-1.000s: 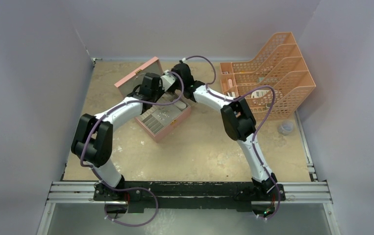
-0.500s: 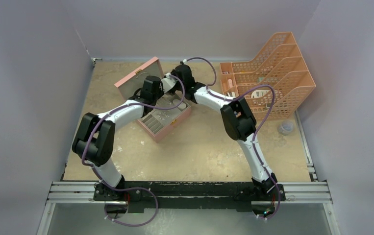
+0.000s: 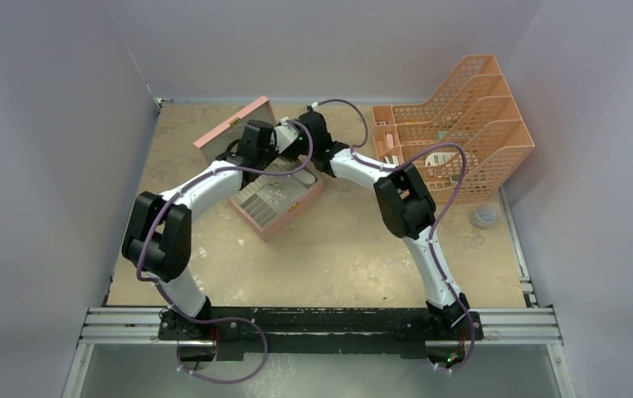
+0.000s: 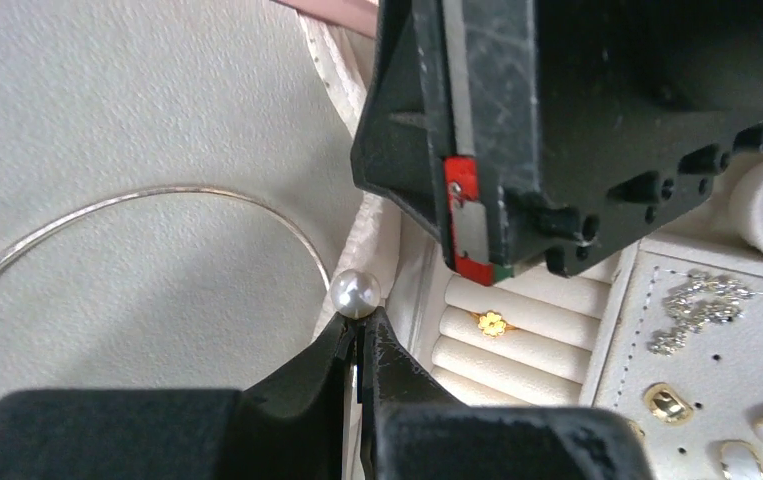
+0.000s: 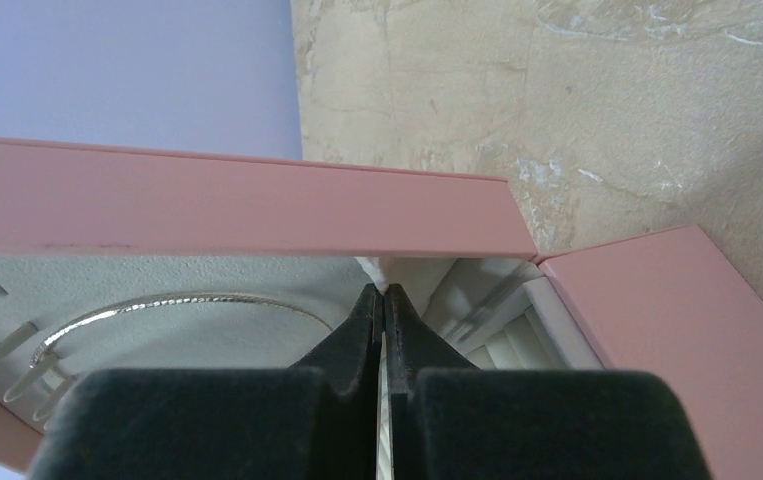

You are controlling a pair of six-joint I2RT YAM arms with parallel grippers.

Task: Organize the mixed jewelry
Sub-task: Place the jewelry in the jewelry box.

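The pink box (image 3: 303,201) stands open, its lid (image 3: 231,126) tilted back, and both grippers meet over its far edge. My left gripper (image 4: 359,326) is shut, with a white pearl piece (image 4: 355,294) sitting right at its tips. A thin wire hoop (image 4: 157,194) lies on the grey lid lining beside it. In the tray I see a gold flower ring (image 4: 492,322), a silvery chain-like piece (image 4: 702,305) and small gold pieces (image 4: 667,400). My right gripper (image 5: 384,292) is shut, with the box's white ribbon (image 5: 381,266) pinched at its tips. The wire hoop (image 5: 177,300) curves to its left.
Orange mesh file trays (image 3: 454,124) stand at the back right, close to the right arm's elbow. A small clear cup (image 3: 484,217) sits by the right wall. Grey walls close in the table on three sides.
My left gripper's jaws have closed by the pearl. Both wrists shifted only slightly over the box's far edge.
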